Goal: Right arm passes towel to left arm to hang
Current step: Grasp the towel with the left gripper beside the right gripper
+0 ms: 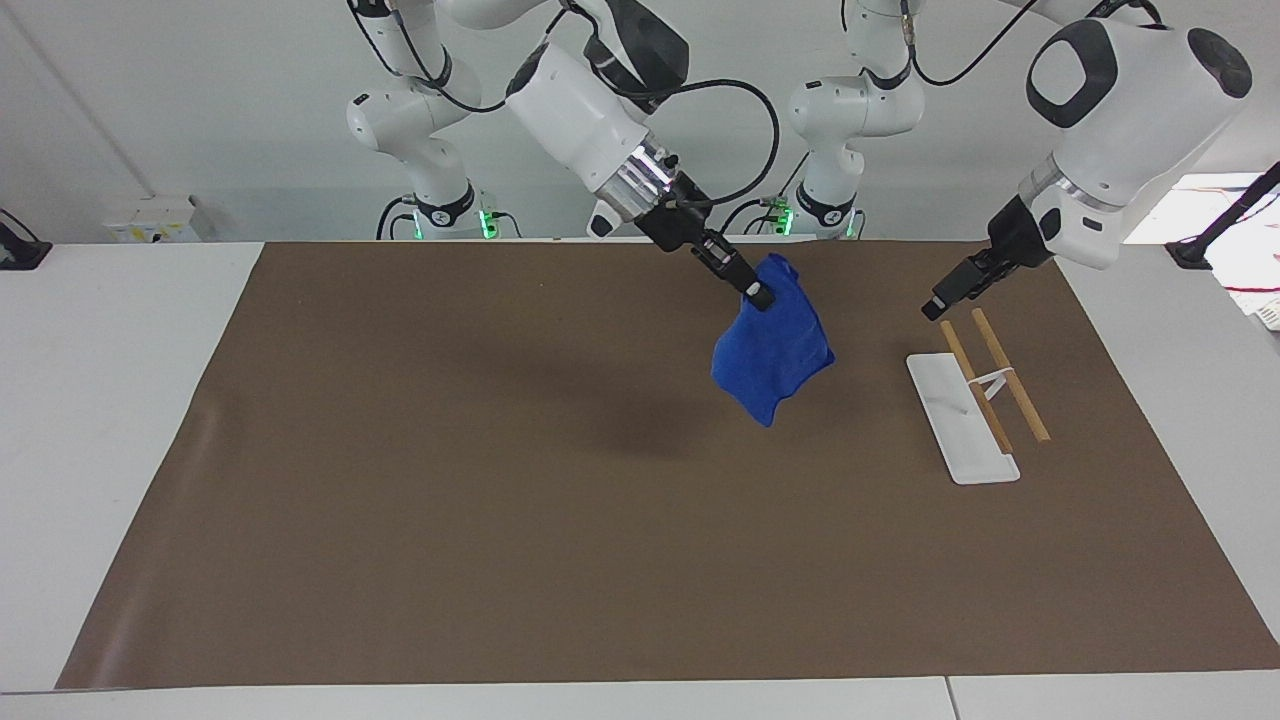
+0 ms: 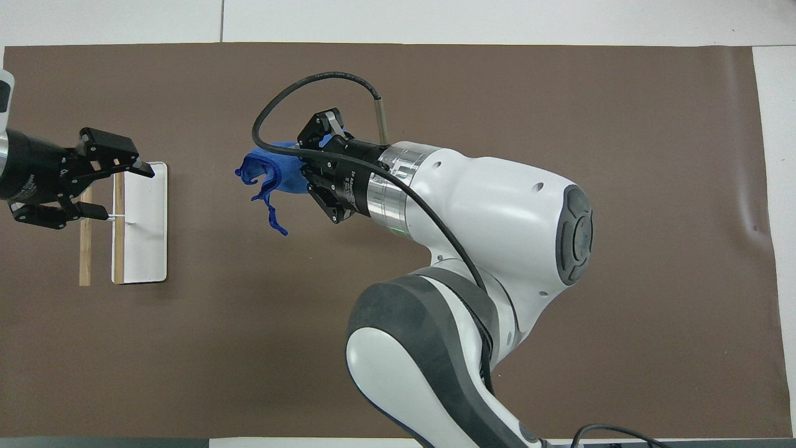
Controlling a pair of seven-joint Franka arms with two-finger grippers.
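Note:
My right gripper (image 1: 757, 294) is shut on the top of the bright blue towel (image 1: 772, 354), which hangs free above the brown mat, between the mat's middle and the rack. In the overhead view the towel (image 2: 268, 178) sticks out past the right gripper (image 2: 309, 163), with its thin loop dangling. My left gripper (image 1: 936, 307) is open and empty, raised over the rack, a short gap from the towel. In the overhead view the left gripper (image 2: 118, 183) shows spread fingers over the rack.
A small rack with two wooden rods (image 1: 1008, 375) on a white base (image 1: 955, 420) stands toward the left arm's end of the table. A brown mat (image 1: 500, 520) covers the table. The white lower parts of my own two arms stand at the robots' edge.

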